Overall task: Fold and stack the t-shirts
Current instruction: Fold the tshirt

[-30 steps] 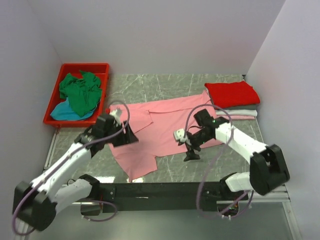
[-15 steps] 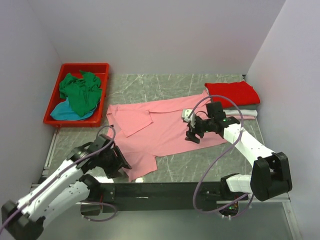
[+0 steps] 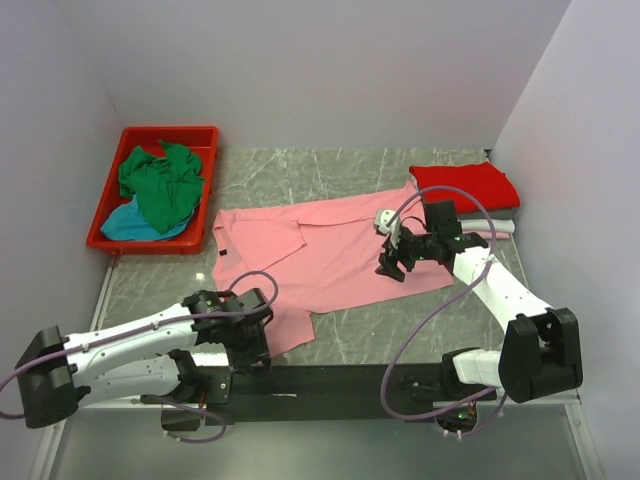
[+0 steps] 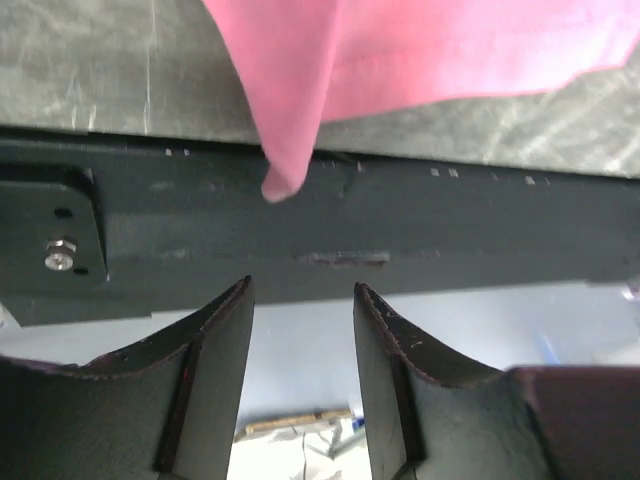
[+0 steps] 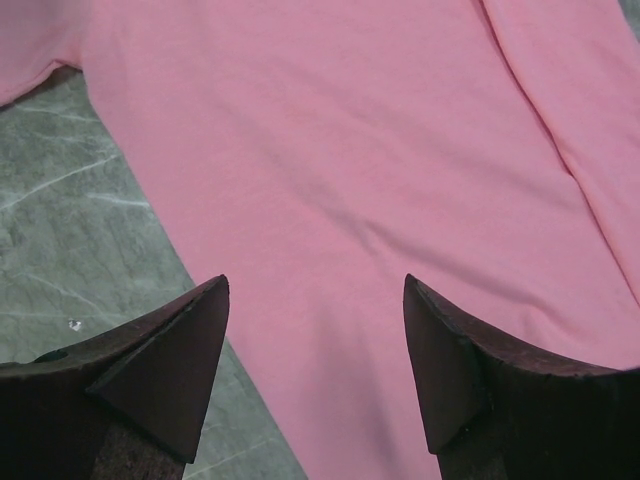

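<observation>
A salmon pink t-shirt (image 3: pixel 320 250) lies spread flat mid-table, with its dark neck label (image 3: pixel 219 255) at the left. My left gripper (image 3: pixel 256 346) is open and empty at the table's near edge, beside the shirt's near corner. In the left wrist view that corner (image 4: pixel 290 150) hangs over the black rail, beyond the open gripper (image 4: pixel 300 290). My right gripper (image 3: pixel 392 262) hovers open over the shirt's right part. The right wrist view shows pink cloth (image 5: pixel 350 150) under the open gripper (image 5: pixel 315 285). A folded red t-shirt (image 3: pixel 465 185) tops a stack at the back right.
A red plastic bin (image 3: pixel 205 135) at the back left holds a crumpled green shirt (image 3: pixel 160 180) and a teal one (image 3: pixel 140 225). Pale folded cloth (image 3: pixel 490 228) lies under the red shirt. The black base rail (image 3: pixel 330 380) runs along the near edge. Walls close in on three sides.
My left arm drew back from the shirt's left side to the near edge. My right gripper moved away from me, onto the shirt's right part. The shirt lies much as before.
</observation>
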{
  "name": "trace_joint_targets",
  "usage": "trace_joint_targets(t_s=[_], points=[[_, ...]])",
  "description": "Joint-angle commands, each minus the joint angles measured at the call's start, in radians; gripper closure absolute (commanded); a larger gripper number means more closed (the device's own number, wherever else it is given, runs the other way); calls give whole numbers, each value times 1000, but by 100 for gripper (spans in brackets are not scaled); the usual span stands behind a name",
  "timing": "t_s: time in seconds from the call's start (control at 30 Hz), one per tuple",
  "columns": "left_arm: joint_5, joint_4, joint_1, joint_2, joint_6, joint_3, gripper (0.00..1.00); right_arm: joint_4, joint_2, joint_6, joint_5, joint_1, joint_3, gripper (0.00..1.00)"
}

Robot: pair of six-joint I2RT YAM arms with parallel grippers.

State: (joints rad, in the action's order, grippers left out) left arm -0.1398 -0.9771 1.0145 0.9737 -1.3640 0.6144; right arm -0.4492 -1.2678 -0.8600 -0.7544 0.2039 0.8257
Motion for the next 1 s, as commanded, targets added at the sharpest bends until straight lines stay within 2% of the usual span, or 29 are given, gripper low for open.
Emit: trace_joint_targets(t_s=[0.0,0.2,0.3,0.37,0.5,0.6,0.63,0.67,0.77,0.8,0.87,0.9,0.93,0.97], points=[[94,54,35,46,-58,18,50,6,-4,4,-39,-12,21,24],[186,89,39,137,12,27,51,-6,-24,-1,-42,-24,24,24],[236,72,42,180,40,51,56,-8,-27,-2,-39,-32,23,24],[243,69,42,191,45,56,61,-8,-27,-2,-40,-34,23,24],[243,84,42,200,51,35,65,-9,-28,1,-42,-37,27,25],[209,118,44,197,54,22,81,-19,-22,-2,-33,-37,33,25],[200,123,44,194,55,27,95,-35,-21,-5,-30,-38,38,25],[192,117,45,191,57,31,99,-48,-19,-14,-22,-40,41,25],[177,80,49,166,60,56,99,-129,-2,-92,7,-60,58,25],[172,71,49,145,62,61,99,-170,7,-206,6,-70,62,25],[149,61,49,125,63,59,99,-394,11,-435,-45,-150,67,22],[147,58,49,105,65,56,100,-478,7,-710,-55,-190,67,20],[126,60,49,94,65,51,100,-593,-1,-820,-60,-248,66,19],[105,64,49,86,65,47,100,-626,-16,-902,-30,-324,72,19]])
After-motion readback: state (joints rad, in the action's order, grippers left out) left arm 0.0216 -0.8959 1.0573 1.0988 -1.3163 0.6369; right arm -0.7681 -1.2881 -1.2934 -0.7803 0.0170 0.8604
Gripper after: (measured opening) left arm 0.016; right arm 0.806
